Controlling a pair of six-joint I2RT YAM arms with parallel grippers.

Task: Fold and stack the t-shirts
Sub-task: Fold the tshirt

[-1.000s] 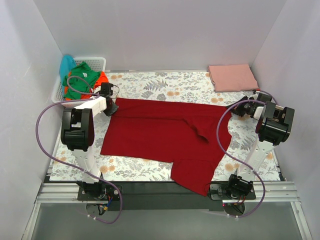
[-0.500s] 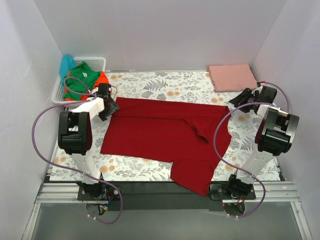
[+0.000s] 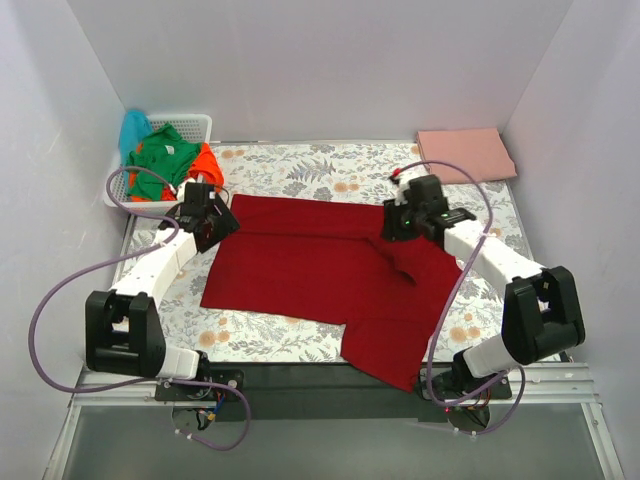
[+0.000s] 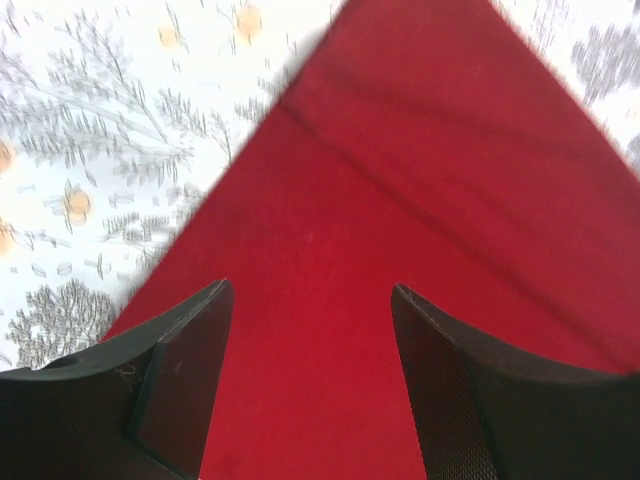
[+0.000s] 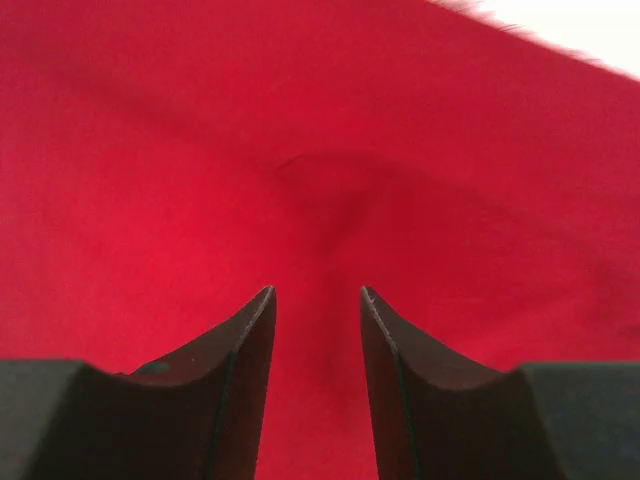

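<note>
Salmon pink t-shirt [image 3: 465,155] lay folded; dark red t-shirt [image 3: 300,270] sprawled unfolded under left gripper [image 4: 310,300] and right gripper [image 5: 318,295], jaws apart; basket [image 3: 190,120] unemptied.

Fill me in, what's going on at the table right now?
Both arms are working the dark red t-shirt, spread on the table. The left gripper hangs open over its far left corner; the right gripper is open above a wrinkle near the shirt's right side. Neither holds cloth. A folded salmon pink shirt sits at the far right; other shirts lie in the basket.

dark red t-shirt [image 3: 310,270] spread mid-table; pink t-shirt [image 3: 465,155] folded far-right
</note>
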